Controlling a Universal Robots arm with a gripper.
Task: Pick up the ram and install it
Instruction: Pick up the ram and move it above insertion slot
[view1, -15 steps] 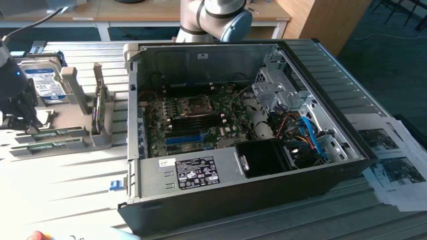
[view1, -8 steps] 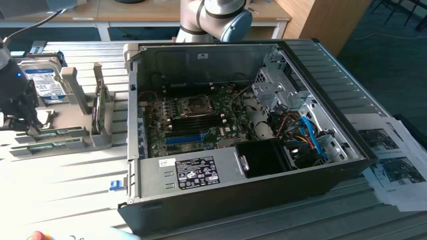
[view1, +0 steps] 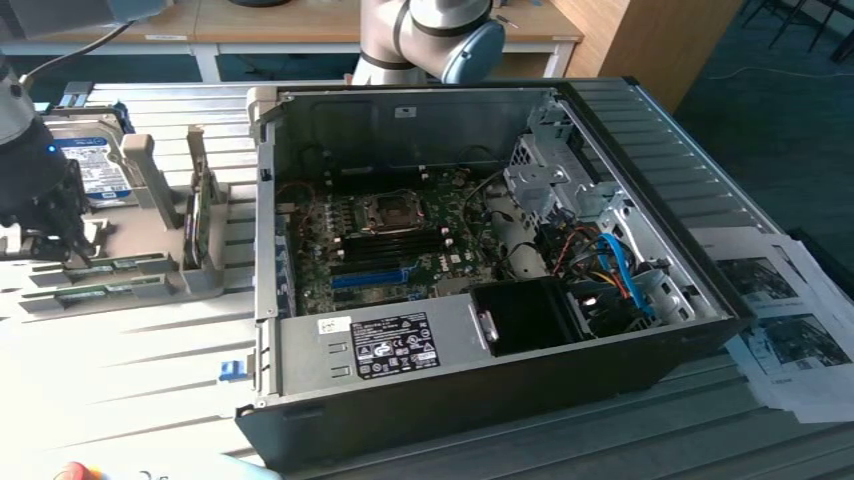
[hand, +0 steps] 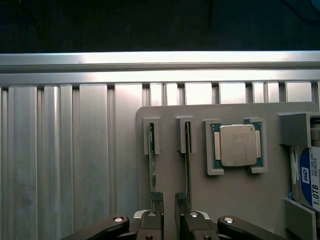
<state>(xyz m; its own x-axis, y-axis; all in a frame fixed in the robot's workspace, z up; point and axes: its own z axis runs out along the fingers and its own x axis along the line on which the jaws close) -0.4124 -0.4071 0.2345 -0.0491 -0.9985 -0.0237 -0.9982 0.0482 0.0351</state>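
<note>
On the ribbed metal counter (hand: 75, 160), a grey holder (hand: 240, 195) keeps the ram (hand: 152, 165) edgewise in its slot, with a second stick (hand: 188, 160) just beside it. The hand (hand: 169, 199) hangs at their near ends, its fingers (hand: 157, 202) a narrow gap apart, grasping nothing.

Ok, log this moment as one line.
stage: pick | gripper: open, over grey tray | ram: two sticks in tray slots, not gripped

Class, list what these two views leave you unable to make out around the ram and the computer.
Ram: edge-on to the wrist view, so its chips are hidden.
Hard drive: label cut off by the wrist view's edge.
Motherboard slots: too small in the exterior view to tell filled from empty.
Gripper: its body cut off by the wrist view's edge.
</note>
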